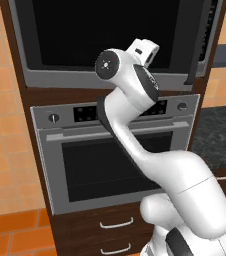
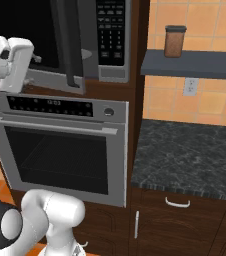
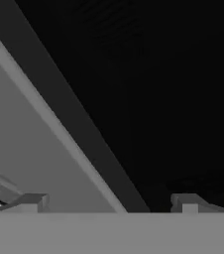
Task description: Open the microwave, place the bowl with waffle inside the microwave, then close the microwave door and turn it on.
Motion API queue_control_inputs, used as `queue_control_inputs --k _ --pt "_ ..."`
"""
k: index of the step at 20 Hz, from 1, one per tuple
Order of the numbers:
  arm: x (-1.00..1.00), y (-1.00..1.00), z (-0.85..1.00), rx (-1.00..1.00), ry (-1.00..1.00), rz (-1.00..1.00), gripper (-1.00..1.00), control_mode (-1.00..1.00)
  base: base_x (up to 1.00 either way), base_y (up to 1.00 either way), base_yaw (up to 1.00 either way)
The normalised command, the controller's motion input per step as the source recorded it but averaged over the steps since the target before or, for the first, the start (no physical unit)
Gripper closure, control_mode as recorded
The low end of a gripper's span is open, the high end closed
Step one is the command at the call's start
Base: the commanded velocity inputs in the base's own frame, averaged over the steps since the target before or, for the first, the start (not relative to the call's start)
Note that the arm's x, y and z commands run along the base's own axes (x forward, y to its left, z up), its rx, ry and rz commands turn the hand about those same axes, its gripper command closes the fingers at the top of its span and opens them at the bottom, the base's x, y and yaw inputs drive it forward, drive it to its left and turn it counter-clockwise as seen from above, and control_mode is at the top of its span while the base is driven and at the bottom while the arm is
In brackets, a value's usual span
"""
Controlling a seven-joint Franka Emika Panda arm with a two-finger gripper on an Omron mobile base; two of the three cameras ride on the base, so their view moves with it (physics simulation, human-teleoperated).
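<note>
Microwave door [image 2: 67, 45] work is the step in hand, and the jaws stand apart — in the hand view two light grey finger tips [image 3: 32, 202] rise wide of each other with nothing between them. The gripper [image 3: 109, 203] looks closely at black glass crossed by a slanting grey border band, so the robot is pressed up near the front of the microwave [image 1: 110, 40]. In the right base view the door looks swung slightly off the frame, its dark vertical handle strip [image 2: 70, 40] jutting forward beside the keypad [image 2: 110, 32]; how far it is open cannot be judged exactly.

To do this step well, the robot would best keep the fingers against the door's front and push it shut along the door's arc about its hinge, not straight in, so the tips do not slide off the smooth glass. The elbow hangs in front of the silver oven [image 2: 60, 150] below, so a slow push seems wise, to avoid knocking its handle bar.

Counted: one microwave with one door and one keypad; one oven with two round knobs; one brown jar [image 2: 175, 41] on one dark shelf [image 2: 190, 64]; one dark stone counter [image 2: 190, 155]; one wall socket [image 2: 189, 86]. The bowl with waffle's place cannot be told.
</note>
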Motion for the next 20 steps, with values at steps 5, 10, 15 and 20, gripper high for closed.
queue_control_inputs --k 5,10,15,20 --pt "0.85 -0.23 0.00 0.07 0.00 0.15 -1.00 -1.00 0.00 0.00 0.00" --pt "0.90 -0.14 0.00 0.03 0.03 0.17 -1.00 -1.00 0.00 0.00 0.00" --pt "0.84 -0.12 -0.02 0.02 0.03 0.17 -1.00 -1.00 0.00 0.00 0.00" --pt "-0.32 0.00 0.00 -0.02 -0.11 0.15 -1.00 -1.00 0.00 0.00 0.00"
